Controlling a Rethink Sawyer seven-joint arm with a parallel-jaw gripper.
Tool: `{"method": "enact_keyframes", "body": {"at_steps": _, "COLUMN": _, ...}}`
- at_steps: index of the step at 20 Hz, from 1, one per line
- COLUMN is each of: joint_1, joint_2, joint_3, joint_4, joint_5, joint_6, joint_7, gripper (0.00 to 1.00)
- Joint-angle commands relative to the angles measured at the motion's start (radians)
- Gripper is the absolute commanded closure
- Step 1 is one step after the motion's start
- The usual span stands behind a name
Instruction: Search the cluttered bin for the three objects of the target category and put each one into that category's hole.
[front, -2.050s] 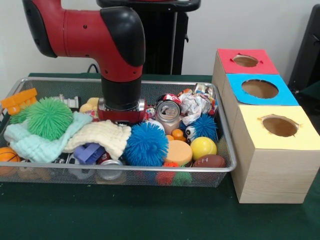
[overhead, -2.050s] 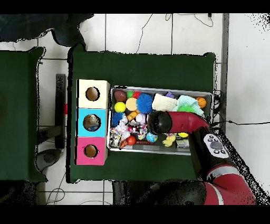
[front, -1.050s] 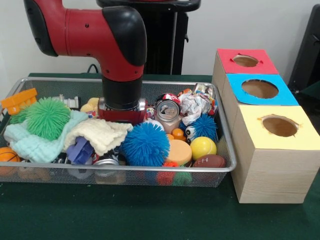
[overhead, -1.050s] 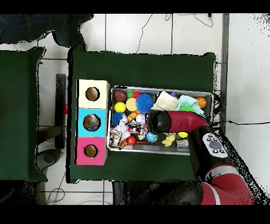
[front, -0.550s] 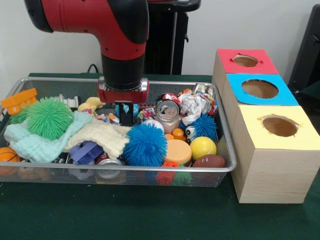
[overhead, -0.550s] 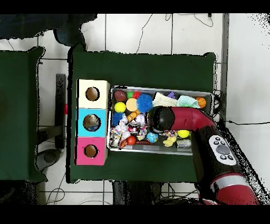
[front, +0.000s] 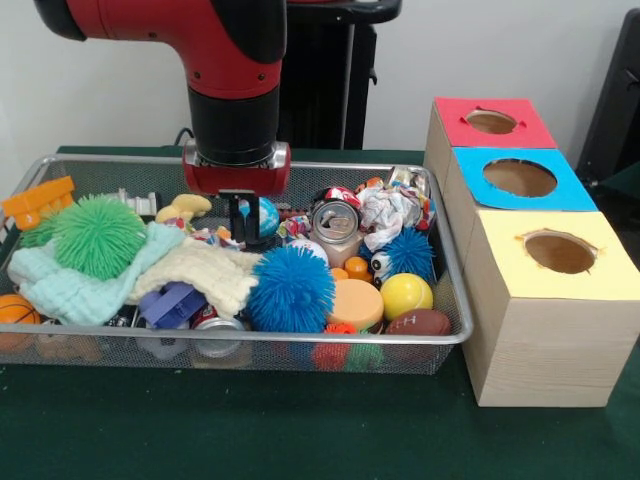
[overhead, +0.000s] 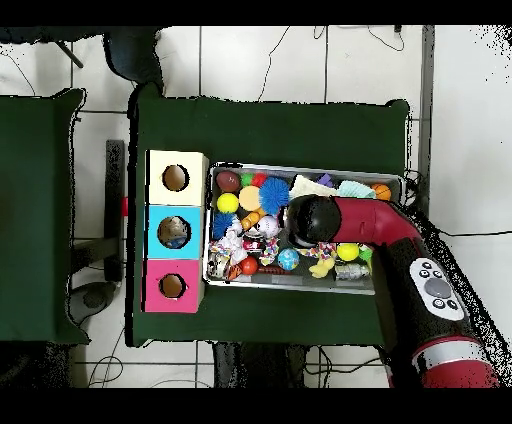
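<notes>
Front view shows the red arm (front: 215, 60) rising over the wire bin (front: 455, 300), and its top is cut off by the picture edge. The gripper (front: 240, 222) hangs just above the toys, with two dark fingers (front: 229, 218) pointing down. A small blue ball (front: 264, 216) sits right at those fingers, but I cannot tell if they are squeezing it or only next to it, so I cannot tell if the gripper is open or closed. The bin is very full. A green spiky ball (front: 98, 234) lies on a pale green cloth (front: 75, 285), and a cream cloth (front: 205, 272) covers part of the things under it. A blue spiky ball (front: 291, 288) sits near the front, beside an orange disc (front: 358, 304), a yellow ball (front: 406, 295) and a brown football (front: 419, 322). A can (front: 336, 224) stands next to crumpled paper (front: 388, 211). Many small things below are hidden and hard to name. Beside the bin stand three boxes with holes: red (front: 492, 122), blue (front: 520, 178) and yellow (front: 560, 252). From overhead, the arm (overhead: 360, 222) covers much of the bin (overhead: 300, 287), and the gripper cannot be seen under it. The blue ball (overhead: 288, 259) shows just beside the arm's black end.
</notes>
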Motion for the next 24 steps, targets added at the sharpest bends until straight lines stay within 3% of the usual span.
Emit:
{"method": "enact_keyframes", "body": {"at_steps": 1, "joint_1": -0.016, "joint_2": 0.015, "joint_3": 0.078, "joint_4": 0.014, "joint_5": -0.001, "joint_6": 0.03, "joint_7": -0.08, "gripper": 1.0}}
{"method": "enact_keyframes", "body": {"at_steps": 7, "joint_1": -0.034, "joint_2": 0.077, "joint_3": 0.072, "joint_4": -0.007, "joint_5": -0.056, "joint_6": -0.092, "joint_7": -0.074, "gripper": 1.0}}
{"method": "enact_keyframes", "body": {"at_steps": 8, "joint_1": -0.033, "joint_2": 0.079, "joint_3": 0.067, "joint_4": -0.004, "joint_5": -0.066, "joint_6": -0.12, "joint_7": -0.064, "gripper": 0.0}}
{"method": "enact_keyframes", "body": {"at_steps": 13, "joint_1": -0.02, "joint_2": 0.072, "joint_3": 0.022, "joint_4": 0.048, "joint_5": -0.11, "joint_6": -0.221, "joint_7": -0.002, "gripper": 0.0}}
{"method": "enact_keyframes", "body": {"at_steps": 19, "joint_1": -0.031, "joint_2": 0.066, "joint_3": -0.021, "joint_4": 0.171, "joint_5": -0.189, "joint_6": -0.361, "joint_7": 0.02, "gripper": 0.0}}
{"method": "enact_keyframes", "body": {"at_steps": 24, "joint_1": -0.027, "joint_2": 0.119, "joint_3": -0.09, "joint_4": 0.23, "joint_5": -0.29, "joint_6": -0.529, "joint_7": 0.05, "gripper": 0.0}}
